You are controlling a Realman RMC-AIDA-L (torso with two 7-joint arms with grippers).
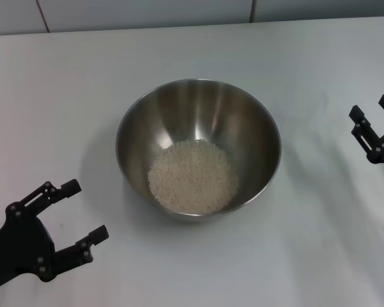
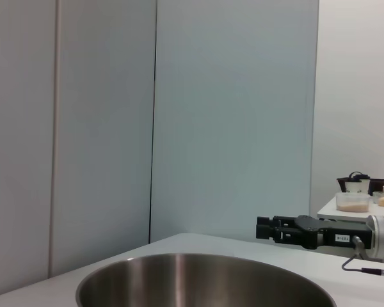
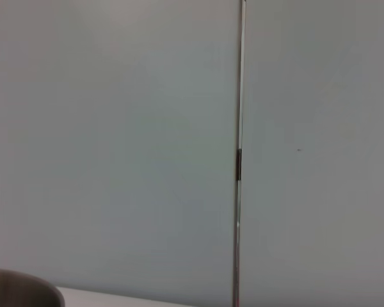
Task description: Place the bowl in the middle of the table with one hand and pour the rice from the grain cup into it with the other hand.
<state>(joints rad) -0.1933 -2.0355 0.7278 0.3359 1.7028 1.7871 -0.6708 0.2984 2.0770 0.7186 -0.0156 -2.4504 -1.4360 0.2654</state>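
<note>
Head view: the bowl (image 1: pixel 198 148) sits upright near the middle of the table (image 1: pixel 307 256), the rice (image 1: pixel 193 177) a pale heap on its bottom. Left gripper (image 1: pixel 83 211) low at the near left, fingers spread wide, holding nothing, apart from the bowl. Right gripper (image 1: pixel 371 109) at the far right edge, fingers parted, also holding nothing, well apart from the bowl.

Left wrist view: bowl rim (image 2: pixel 205 281) close below; right gripper (image 2: pixel 269 229) beyond it, side-on above the tabletop.

Right wrist view: a sliver of bowl rim (image 3: pixel 19 291) in the corner; grey wall panels (image 3: pixel 115 147) behind.
</note>
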